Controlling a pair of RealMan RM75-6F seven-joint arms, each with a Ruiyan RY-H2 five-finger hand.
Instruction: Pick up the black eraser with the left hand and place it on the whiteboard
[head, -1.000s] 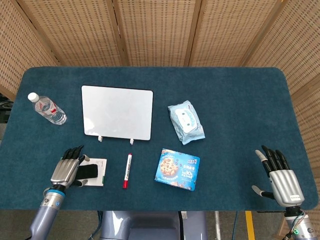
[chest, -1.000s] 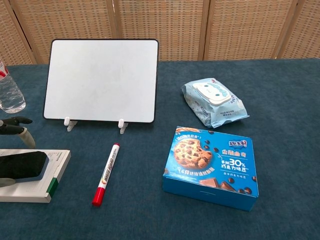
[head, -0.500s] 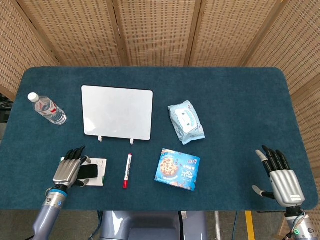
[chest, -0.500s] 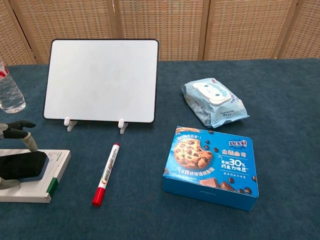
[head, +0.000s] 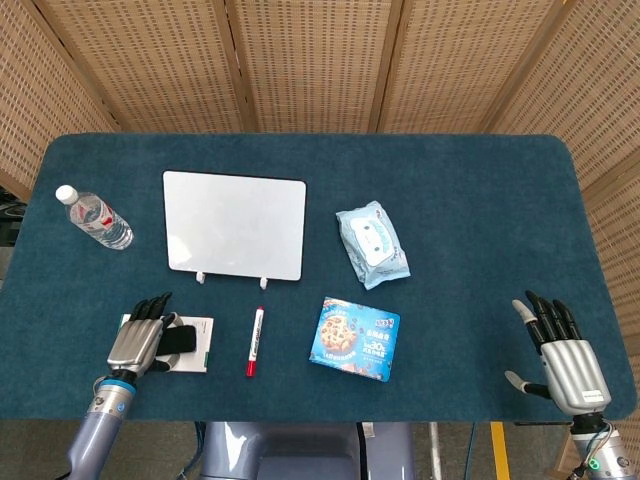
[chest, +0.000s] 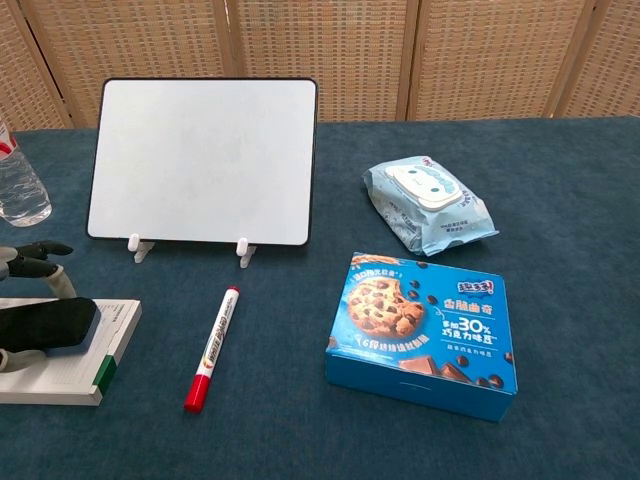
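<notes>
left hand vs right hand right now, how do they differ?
The left hand sits over the black eraser on the white pad, fingers around it; the right hand holds nothing, fingers spread. The left hand is near the marker, at the table's front left; the right hand is at the front right, away from every object. The chest view shows only the left hand's fingertips. Both point toward the far edge.

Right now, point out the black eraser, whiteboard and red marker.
black eraser (chest: 45, 326), chest view, middle of its dark top.
whiteboard (head: 236, 224), head view, centre of its white face.
red marker (chest: 212, 349), chest view, mid-barrel.
</notes>
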